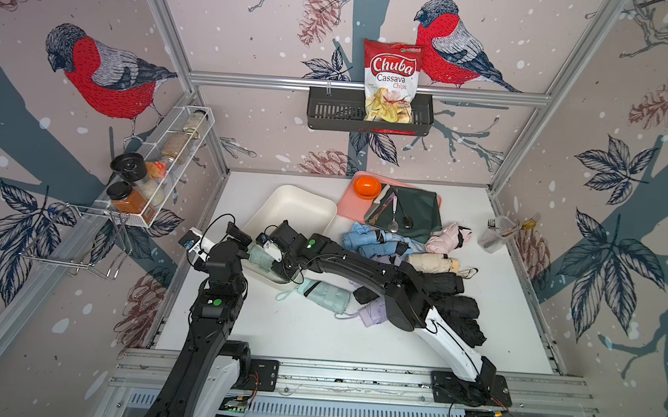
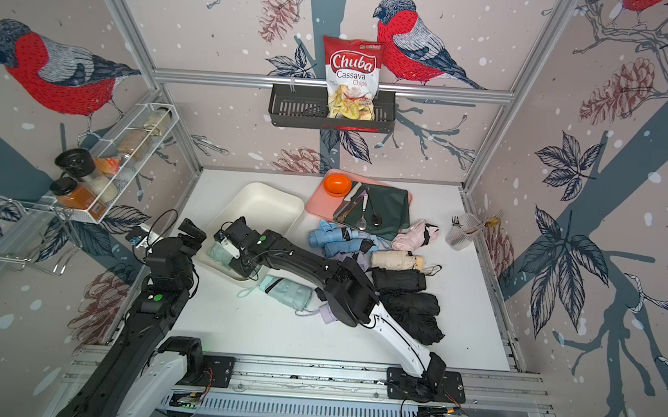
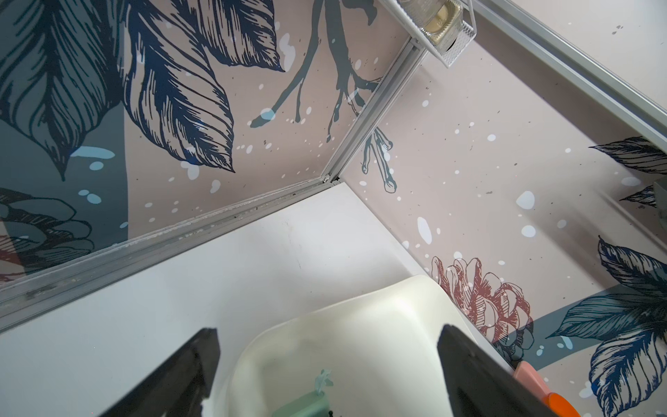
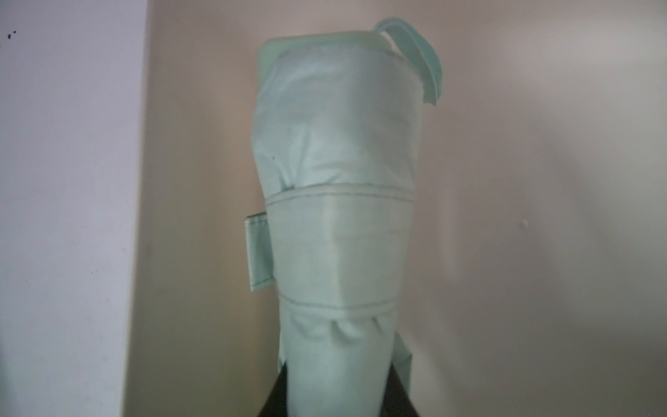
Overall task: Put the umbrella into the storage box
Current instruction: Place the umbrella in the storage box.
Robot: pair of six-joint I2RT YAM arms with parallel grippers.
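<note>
Our right jaws grip the mint umbrella point(image 4: 335, 216) low in the near end of the storage box point(image 1: 300, 205), so only letting go seems left, while our left jaws stand wide and empty beside it.

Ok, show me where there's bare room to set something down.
Bare: the table's front strip between the rail and the loose mint umbrella; the box's far half. Crowded: the umbrella pile beside the tray.

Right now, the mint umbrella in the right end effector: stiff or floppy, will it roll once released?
The held mint umbrella is probably fairly stiff: its wrap strap binds it. Fabric looks smooth, so possibly slippery. Roughly cylindrical, it may roll in the storage box.
</note>
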